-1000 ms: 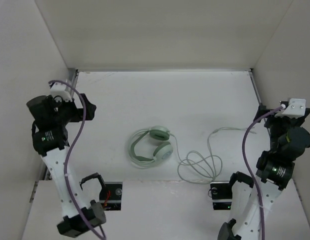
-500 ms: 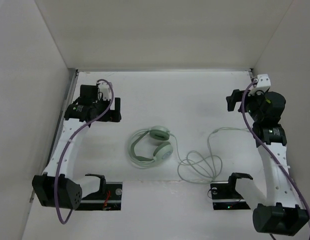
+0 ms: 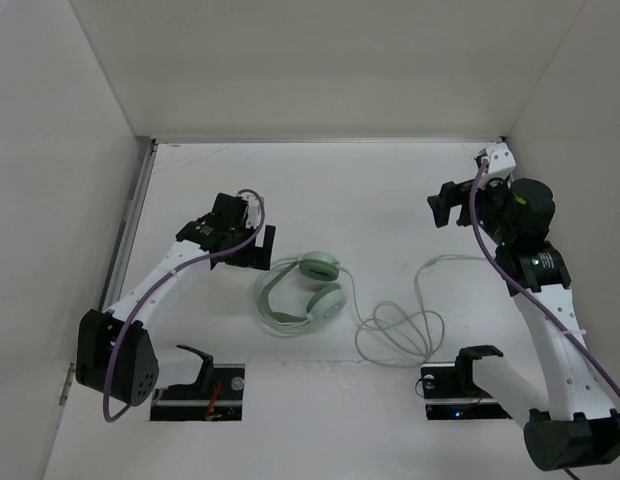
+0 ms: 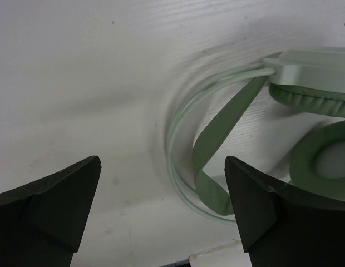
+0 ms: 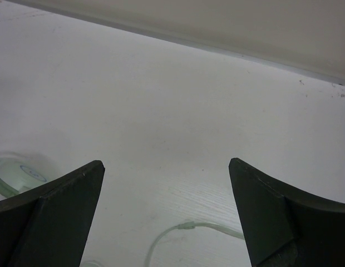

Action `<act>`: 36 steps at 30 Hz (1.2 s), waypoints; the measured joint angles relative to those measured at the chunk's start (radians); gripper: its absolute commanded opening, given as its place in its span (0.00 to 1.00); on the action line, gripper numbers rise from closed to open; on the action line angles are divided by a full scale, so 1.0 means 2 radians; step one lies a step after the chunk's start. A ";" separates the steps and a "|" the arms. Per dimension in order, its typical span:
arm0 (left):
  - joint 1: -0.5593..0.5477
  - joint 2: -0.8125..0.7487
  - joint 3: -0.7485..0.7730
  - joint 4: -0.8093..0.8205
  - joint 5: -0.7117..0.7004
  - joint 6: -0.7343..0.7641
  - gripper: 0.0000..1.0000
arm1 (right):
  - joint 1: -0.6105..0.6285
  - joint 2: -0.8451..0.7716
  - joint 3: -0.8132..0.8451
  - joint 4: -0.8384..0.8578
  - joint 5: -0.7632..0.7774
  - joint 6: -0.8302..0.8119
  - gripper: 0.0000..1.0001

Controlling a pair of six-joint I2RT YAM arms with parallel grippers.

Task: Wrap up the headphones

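Note:
The pale mint-green headphones lie flat in the middle of the table, headband to the left, two ear cups to the right. Their thin pale cable lies in loose loops to the right and ends near the right arm. My left gripper is open and empty just left of the headband, low over the table. My right gripper is open and empty, above the table at the right back, with the cable's end below it.
White walls enclose the table on the left, back and right. Two black arm bases sit at the near edge. Purple arm cables hang along both arms.
My left arm has swung in from the left wall and come down beside the headband. My right arm has reached forward and inward over the table's right back. The headphones have not moved.

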State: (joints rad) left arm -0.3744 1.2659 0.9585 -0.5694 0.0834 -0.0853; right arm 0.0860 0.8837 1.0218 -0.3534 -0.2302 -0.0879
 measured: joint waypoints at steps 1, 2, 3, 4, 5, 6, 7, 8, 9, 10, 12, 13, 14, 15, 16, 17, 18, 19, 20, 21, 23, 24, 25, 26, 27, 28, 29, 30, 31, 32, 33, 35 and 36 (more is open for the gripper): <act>-0.001 -0.002 -0.011 0.004 -0.005 -0.004 0.93 | 0.000 0.002 -0.001 0.001 0.000 0.002 1.00; -0.002 -0.004 -0.021 0.007 -0.007 -0.006 0.93 | 0.000 0.002 -0.002 0.001 0.000 0.004 1.00; -0.006 -0.006 -0.031 0.010 -0.010 -0.009 0.93 | 0.000 0.003 -0.003 0.001 0.000 0.006 1.00; -0.011 -0.008 -0.039 0.013 -0.013 -0.012 0.93 | 0.000 0.003 -0.004 0.001 0.000 0.008 1.00; -0.016 -0.010 -0.045 0.014 -0.015 -0.015 0.93 | 0.000 0.003 -0.004 0.001 0.000 0.009 1.00; -0.022 -0.012 -0.050 0.015 -0.017 -0.017 0.93 | 0.000 0.004 -0.004 0.001 0.000 0.011 1.00; -0.025 -0.015 -0.053 0.015 -0.018 -0.018 0.93 | 0.000 0.004 -0.004 0.002 0.000 0.012 1.00; -0.029 -0.020 -0.055 0.017 -0.018 -0.019 0.93 | 0.000 0.004 -0.004 0.003 -0.001 0.013 1.00; -0.031 -0.025 -0.056 0.018 -0.019 -0.019 0.93 | 0.000 0.004 -0.005 0.005 -0.001 0.015 1.00; -0.033 -0.034 -0.057 0.021 -0.019 -0.019 0.93 | 0.000 0.005 -0.006 0.008 -0.001 0.016 1.00; -0.036 -0.051 -0.059 0.025 -0.019 -0.019 0.93 | 0.000 0.007 -0.011 0.013 -0.001 0.019 1.00; -0.037 -0.059 -0.060 0.027 -0.019 -0.019 0.93 | 0.000 0.010 -0.013 0.013 -0.001 0.020 1.00; -0.038 -0.066 -0.062 0.029 -0.020 -0.019 0.93 | 0.000 0.012 -0.015 0.014 -0.001 0.020 1.00; -0.040 -0.072 -0.066 0.031 -0.019 -0.019 0.93 | 0.000 0.015 -0.018 0.014 -0.001 0.021 1.00; -0.042 -0.075 -0.070 0.032 -0.019 -0.019 0.93 | 0.000 0.018 -0.020 0.014 -0.001 0.021 1.00; -0.043 -0.077 -0.076 0.034 -0.018 -0.019 0.93 | 0.000 0.020 -0.021 0.015 -0.001 0.022 1.00; -0.044 -0.078 -0.083 0.035 -0.017 -0.020 0.93 | 0.000 0.023 -0.021 0.015 -0.001 0.022 1.00; -0.045 -0.078 -0.090 0.035 -0.017 -0.020 0.93 | 0.000 0.025 -0.021 0.016 -0.001 0.022 1.00; -0.046 -0.078 -0.097 0.035 -0.016 -0.020 0.93 | 0.000 0.026 -0.021 0.017 -0.001 0.022 1.00; -0.046 -0.077 -0.102 0.034 -0.016 -0.020 0.93 | 0.000 0.027 -0.021 0.018 -0.001 0.023 1.00; -0.048 -0.076 -0.108 0.034 -0.016 -0.020 0.93 | 0.000 0.027 -0.021 0.021 -0.001 0.024 1.00; -0.050 -0.076 -0.109 0.035 -0.016 -0.020 0.93 | 0.000 0.027 -0.021 0.023 -0.001 0.025 1.00; -0.052 -0.076 -0.111 0.037 -0.015 -0.020 0.93 | 0.000 0.027 -0.021 0.025 -0.001 0.026 1.00; -0.055 -0.075 -0.113 0.040 -0.016 -0.020 0.93 | 0.000 0.026 -0.022 0.026 -0.001 0.027 1.00; -0.057 -0.074 -0.116 0.043 -0.016 -0.020 0.93 | 0.000 0.026 -0.022 0.026 -0.001 0.028 1.00; -0.059 -0.073 -0.118 0.046 -0.015 -0.020 0.93 | 0.000 0.025 -0.024 0.028 -0.001 0.029 1.00; -0.062 -0.071 -0.122 0.049 -0.015 -0.020 0.93 | 0.000 0.024 -0.026 0.028 -0.001 0.030 1.00; -0.065 -0.067 -0.125 0.053 -0.015 -0.020 0.93 | 0.000 0.022 -0.028 0.028 -0.001 0.031 1.00; -0.068 -0.062 -0.128 0.056 -0.014 -0.020 0.93 | 0.000 0.021 -0.029 0.027 -0.001 0.031 1.00; -0.071 -0.057 -0.130 0.059 -0.014 -0.020 0.93 | 0.000 0.021 -0.029 0.028 -0.001 0.033 1.00; -0.074 -0.051 -0.132 0.061 -0.013 -0.020 0.92 | -0.001 0.019 -0.029 0.028 -0.001 0.034 1.00; -0.079 -0.036 -0.132 0.066 -0.013 -0.020 0.91 | -0.002 0.016 -0.029 0.028 -0.001 0.035 1.00; -0.081 -0.028 -0.132 0.070 -0.013 -0.020 0.91 | -0.002 0.014 -0.029 0.028 -0.001 0.035 1.00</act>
State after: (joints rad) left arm -0.5369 1.2098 0.6941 -0.4286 0.0582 -0.1257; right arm 0.0811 0.9115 0.9642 -0.2981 -0.2321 -0.0170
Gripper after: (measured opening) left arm 0.913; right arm 0.999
